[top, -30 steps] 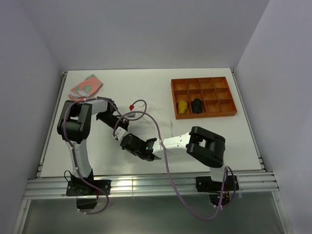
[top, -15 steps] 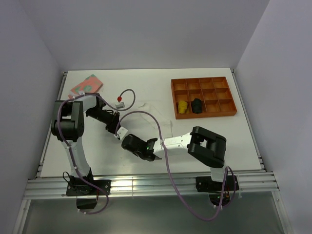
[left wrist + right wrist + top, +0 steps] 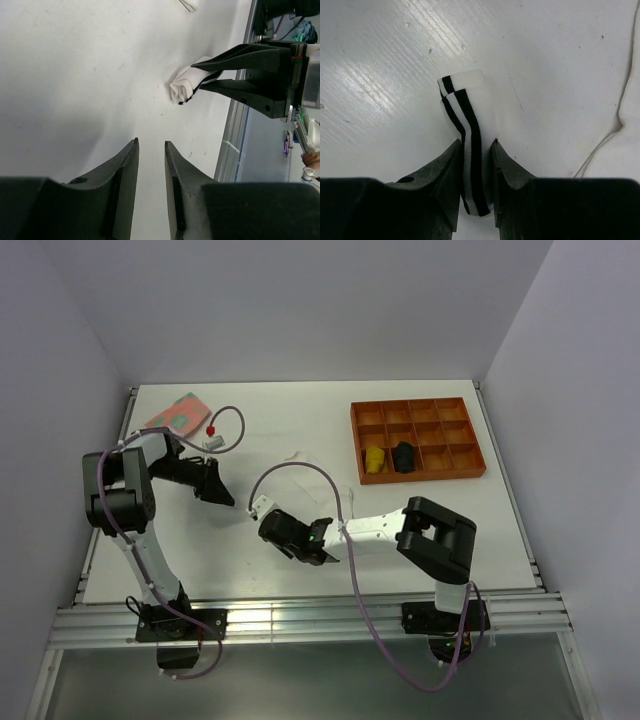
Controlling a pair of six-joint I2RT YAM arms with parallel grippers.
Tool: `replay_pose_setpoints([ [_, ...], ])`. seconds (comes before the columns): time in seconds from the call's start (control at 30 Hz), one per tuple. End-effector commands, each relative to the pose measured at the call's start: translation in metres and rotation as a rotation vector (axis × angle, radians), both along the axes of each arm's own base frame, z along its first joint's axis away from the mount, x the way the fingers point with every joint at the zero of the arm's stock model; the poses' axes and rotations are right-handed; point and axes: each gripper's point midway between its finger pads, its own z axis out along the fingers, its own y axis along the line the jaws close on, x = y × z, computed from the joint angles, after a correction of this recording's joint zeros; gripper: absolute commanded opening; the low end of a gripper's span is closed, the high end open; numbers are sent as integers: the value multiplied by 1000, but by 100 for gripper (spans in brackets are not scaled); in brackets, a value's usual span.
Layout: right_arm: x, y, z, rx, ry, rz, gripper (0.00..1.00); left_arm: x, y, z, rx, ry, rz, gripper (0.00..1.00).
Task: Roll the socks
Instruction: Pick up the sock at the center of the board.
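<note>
White counter (image 3: 300,410) filled the view, 2 arms bolted at its near edge. Right arm (image 3: 437,540) was bent low and reached left across the middle; left arm (image 3: 118,490) stood at the left side, reaching right. Orange tray (image 3: 418,477) with 12 compartments sat far right, holding a yellow item (image 3: 373,460) and a black item (image 3: 402,456) in 2 neighbouring compartments of its near row. Patterned pink-green cloth (image 3: 178,414) lay at the far-left corner. Flat white sock (image 3: 305,462) lay mid-counter, between the tray and the left arm, just beyond the right arm's wrist. Right fingers (image 3: 455,152) were clamped on the rolled striped sock (image 3: 470,125), a tight white bundle with black stripes, its free end sticking out past the tips and down at the counter near the middle. Left fingers (image 3: 169,152) stood a narrow gap apart, holding nothing, pointed at that bundle and well apart from it.
</note>
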Motion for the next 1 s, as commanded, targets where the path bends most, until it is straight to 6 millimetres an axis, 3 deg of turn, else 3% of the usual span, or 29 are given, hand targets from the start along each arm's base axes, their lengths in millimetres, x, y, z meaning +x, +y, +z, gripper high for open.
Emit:
replay_pose_setpoints([
  [0.0, -5, -16, 4, -3, 46, -28, 0, 7, 6, 30, -32, -89, 55, 32],
  [0.37, 10, -24, 36, 87, 56, -101, 0, 7, 43, 56, 13, -150, 182, 31],
  [0.5, 22, -30, 58, 135, 40, -150, 0, 1, 45, 67, 31, -187, 187, 30],
  [0.6, 38, -44, 86, 188, 9, -214, 0, 0, 48, 76, 48, -214, 200, 30],
  [0.83, 85, -115, 145, 215, -82, -458, 0, 11, 54, 93, 101, -259, 264, 30],
  [0.97, 122, -179, 174, 234, -126, -659, 0, 17, 53, 104, 82, -282, 268, 31],
])
